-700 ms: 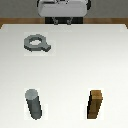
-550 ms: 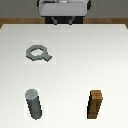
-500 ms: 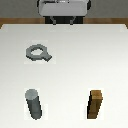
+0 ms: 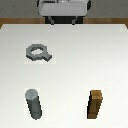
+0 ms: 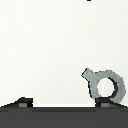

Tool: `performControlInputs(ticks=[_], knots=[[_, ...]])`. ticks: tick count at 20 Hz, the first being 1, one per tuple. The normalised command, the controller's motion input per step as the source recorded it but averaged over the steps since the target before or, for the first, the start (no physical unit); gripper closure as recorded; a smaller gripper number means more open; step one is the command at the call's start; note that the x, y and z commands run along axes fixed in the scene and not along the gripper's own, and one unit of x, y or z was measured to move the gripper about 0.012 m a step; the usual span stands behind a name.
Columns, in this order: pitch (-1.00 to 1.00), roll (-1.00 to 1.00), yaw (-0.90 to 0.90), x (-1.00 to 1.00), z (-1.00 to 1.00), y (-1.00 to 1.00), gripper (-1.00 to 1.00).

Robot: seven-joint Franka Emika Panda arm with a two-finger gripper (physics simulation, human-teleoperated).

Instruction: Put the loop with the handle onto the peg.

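The arm hangs at the far edge of the exterior view, its pale wrist block uppermost. The gripper [image 4: 62, 20] points down, two dark fingers [image 4: 50, 20] set apart with nothing between them, holding nothing.

high exterior view, near wrist view, shared loop [image 4: 38, 52]

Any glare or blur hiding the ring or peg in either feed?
Exterior view: even light, no glare, soft low-resolution edges; flat grey octagonal ring and upright dark grey cylinder peg both readable. Wrist view: ring clear, its lower edge cut off by a dark band.
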Motion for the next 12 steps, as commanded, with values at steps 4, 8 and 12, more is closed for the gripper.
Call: performControlInputs(ticks=[4, 8, 12], knots=[[0.00, 0.00, 0.00, 0.00, 0.00, 0.00, -1.00], [0.00, 0.00, 0.00, 0.00, 0.00, 0.00, -1.00], [0.00, 0.00, 0.00, 0.00, 0.00, 0.00, -1.00]])
